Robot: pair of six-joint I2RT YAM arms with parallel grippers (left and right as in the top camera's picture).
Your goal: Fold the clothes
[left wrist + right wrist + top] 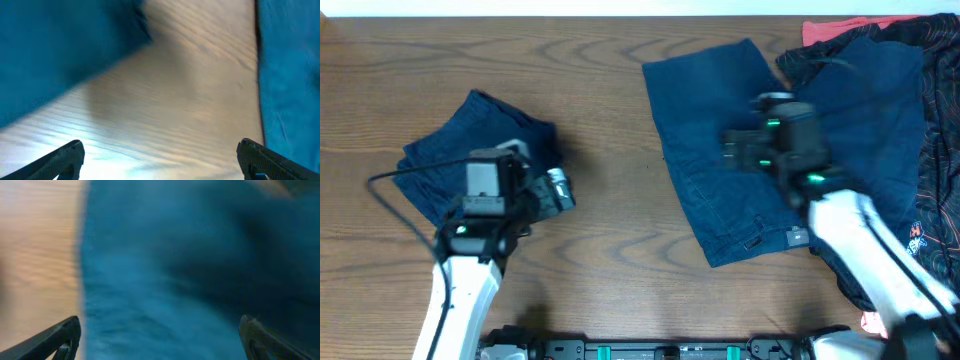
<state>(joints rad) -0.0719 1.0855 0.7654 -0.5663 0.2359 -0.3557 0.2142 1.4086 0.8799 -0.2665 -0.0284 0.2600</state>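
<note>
A folded navy garment (470, 145) lies at the left of the table. My left gripper (555, 190) hovers at its right edge, open and empty; in the left wrist view its fingers (160, 157) span bare wood, with blue cloth (55, 55) at the upper left. A second navy garment (715, 150) lies spread flat at centre right, with a small pale label (799, 236) near its front edge. My right gripper (745, 145) is above it, open; the right wrist view shows its fingers (160, 337) over blue fabric (165, 280).
A heap of dark clothes (880, 110) with red-patterned black cloth (940, 190) and a red piece (840, 30) lies at the right edge. Bare wood table (610, 150) lies between the two garments. A black cable (390, 200) trails left of the left arm.
</note>
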